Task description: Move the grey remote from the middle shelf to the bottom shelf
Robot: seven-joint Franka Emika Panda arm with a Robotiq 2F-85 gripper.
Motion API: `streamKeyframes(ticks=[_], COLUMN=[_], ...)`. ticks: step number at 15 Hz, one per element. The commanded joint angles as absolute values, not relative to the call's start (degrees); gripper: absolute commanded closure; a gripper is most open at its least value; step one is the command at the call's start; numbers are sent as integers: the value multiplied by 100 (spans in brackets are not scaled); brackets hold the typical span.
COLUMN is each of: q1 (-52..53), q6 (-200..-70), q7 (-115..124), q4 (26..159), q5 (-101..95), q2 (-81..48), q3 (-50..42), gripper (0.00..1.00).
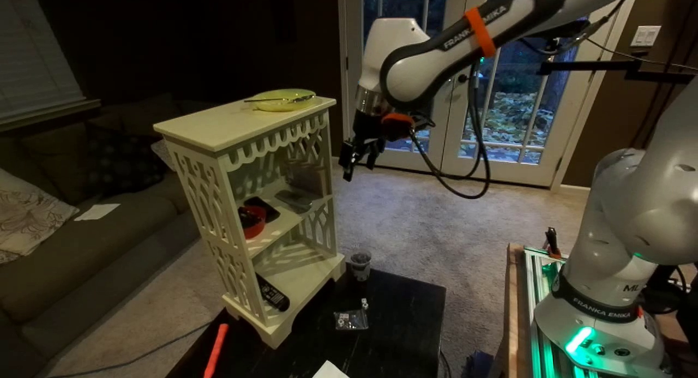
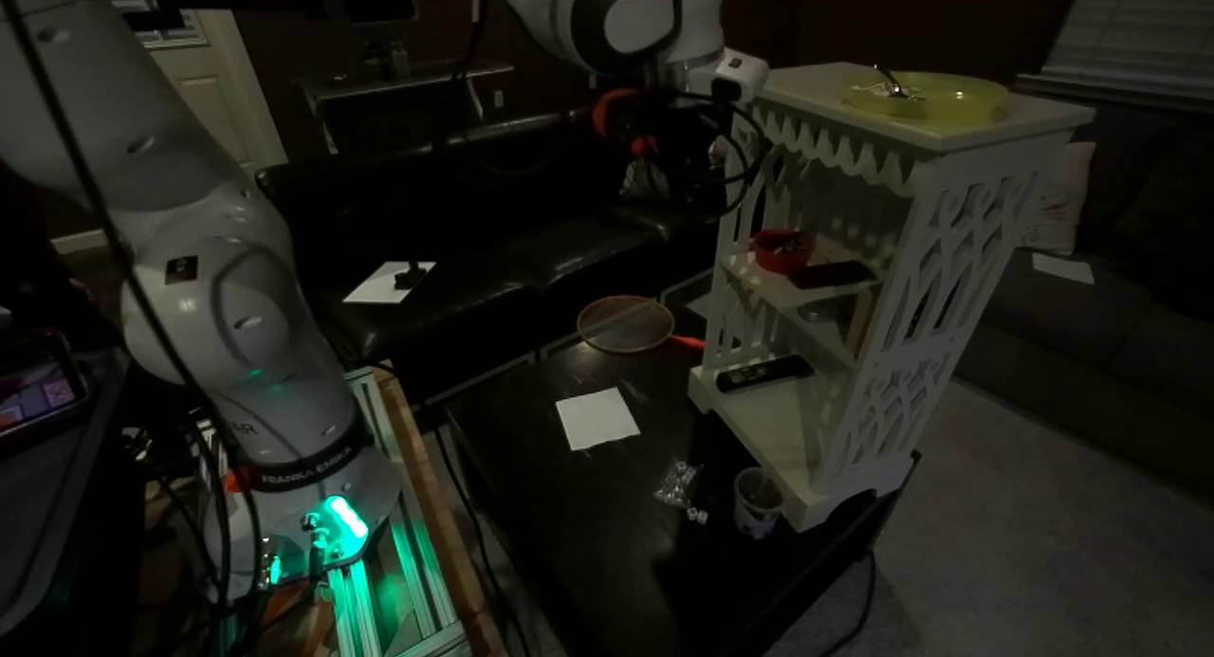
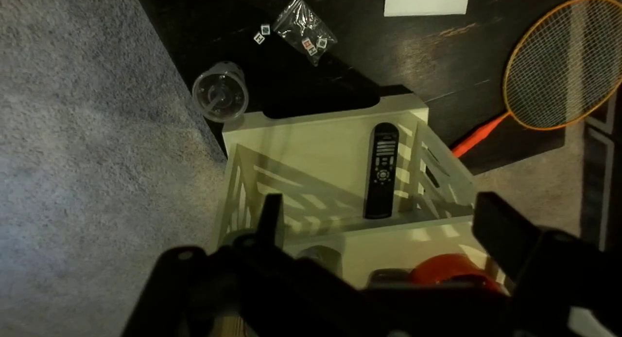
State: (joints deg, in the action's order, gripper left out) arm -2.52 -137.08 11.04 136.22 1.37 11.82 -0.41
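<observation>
1. Grey and poorly lit, what I take for the grey remote lies on the middle shelf, lower than the gripper; its outline is too dim to be sure.
2. I expect it to be light and stiff, with a smooth shell that may slip; a poor grip worries me more than breakage.
3. Best hold, I judge: across its narrow width, near mid-length, reaching in through the front of the stand, since the top blocks a straight drop.
4. The gripper's fingers are spread wide with nothing between them, outside the stand.
5. Also lower than the gripper, on that same shelf, are a dark flat thing and a red bowl; avoid nudging either.
6. Farther below the gripper, the bottom shelf bears a dark remote, with bare board beside it.
</observation>
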Motion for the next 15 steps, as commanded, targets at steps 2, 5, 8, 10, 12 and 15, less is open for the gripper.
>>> streamKeyframes(ticks=[2, 5, 8, 10, 12, 15], q1=[-215, -185, -204, -221, -219, -95], q6=[-13659, -13702, -14200, -14960, -15679, -16398], q7=[1336, 1338, 1409, 1595, 2055, 3433], q4=[13151, 12983, 13027, 12961, 12857, 12581], q5=[119, 122, 37, -216, -825, -2217], q2=[469, 126, 104, -211, -591, -1169], q3=[-25, -39, -48, -54, -128, -554], gripper=[0, 0, 0, 0, 0, 0])
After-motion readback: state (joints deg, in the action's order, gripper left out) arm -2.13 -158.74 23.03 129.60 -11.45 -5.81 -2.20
